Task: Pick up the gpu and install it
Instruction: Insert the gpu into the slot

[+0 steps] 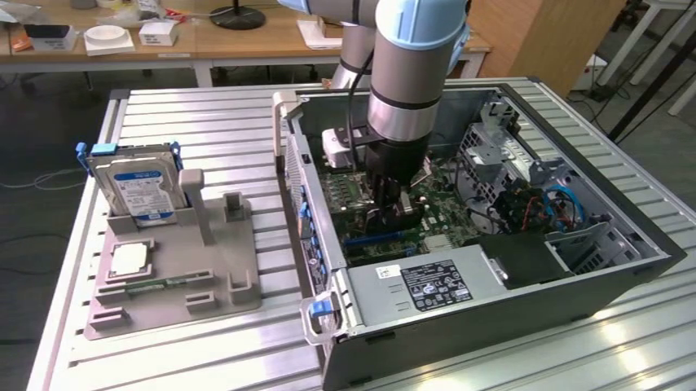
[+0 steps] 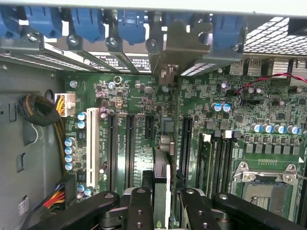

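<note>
The gpu (image 2: 161, 177) stands edge-on between my fingers, and my gripper (image 2: 167, 206) is shut on it. Its silver end bracket (image 2: 173, 48) reaches up to the case's rear slot openings, among the blue clips. The card sits low over the green motherboard (image 2: 268, 110), in line with the long black expansion slots (image 2: 129, 143); whether it is seated I cannot tell. In the exterior view my gripper (image 1: 394, 213) is deep inside the open computer case (image 1: 609, 269), pointing straight down at the motherboard (image 1: 435, 195).
A power supply (image 1: 435, 281) fills the case's near end, and a cable bundle (image 2: 43, 112) lies beside the slots. The CPU socket (image 2: 264, 184) is close by. On the exterior view's left, a grey holder (image 1: 207, 277) carries a hard drive (image 1: 136, 187), a CPU (image 1: 129, 258) and a memory stick (image 1: 163, 284).
</note>
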`<state>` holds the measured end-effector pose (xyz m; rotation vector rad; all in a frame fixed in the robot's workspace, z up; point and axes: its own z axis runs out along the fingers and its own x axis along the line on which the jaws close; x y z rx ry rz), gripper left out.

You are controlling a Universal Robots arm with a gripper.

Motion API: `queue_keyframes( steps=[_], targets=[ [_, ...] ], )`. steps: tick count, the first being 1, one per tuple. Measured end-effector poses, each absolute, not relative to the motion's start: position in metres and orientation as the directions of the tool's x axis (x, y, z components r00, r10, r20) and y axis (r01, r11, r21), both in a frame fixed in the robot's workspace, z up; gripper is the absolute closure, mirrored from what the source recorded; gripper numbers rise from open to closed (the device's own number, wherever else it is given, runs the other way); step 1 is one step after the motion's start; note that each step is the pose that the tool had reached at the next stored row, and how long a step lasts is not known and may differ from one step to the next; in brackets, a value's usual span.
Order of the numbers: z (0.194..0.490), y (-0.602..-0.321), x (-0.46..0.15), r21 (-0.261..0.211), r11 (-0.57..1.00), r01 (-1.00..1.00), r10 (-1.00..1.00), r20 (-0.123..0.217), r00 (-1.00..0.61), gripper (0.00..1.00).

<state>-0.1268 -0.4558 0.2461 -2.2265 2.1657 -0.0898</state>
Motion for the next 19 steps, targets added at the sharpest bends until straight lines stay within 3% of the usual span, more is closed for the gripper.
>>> queue_keyframes(
  steps=[19],
  targets=[
    [0.2438,-0.4558,-0.1277,-0.067,-0.028,-0.997,-1.000,0.013,0.027,0.73]
  ],
)
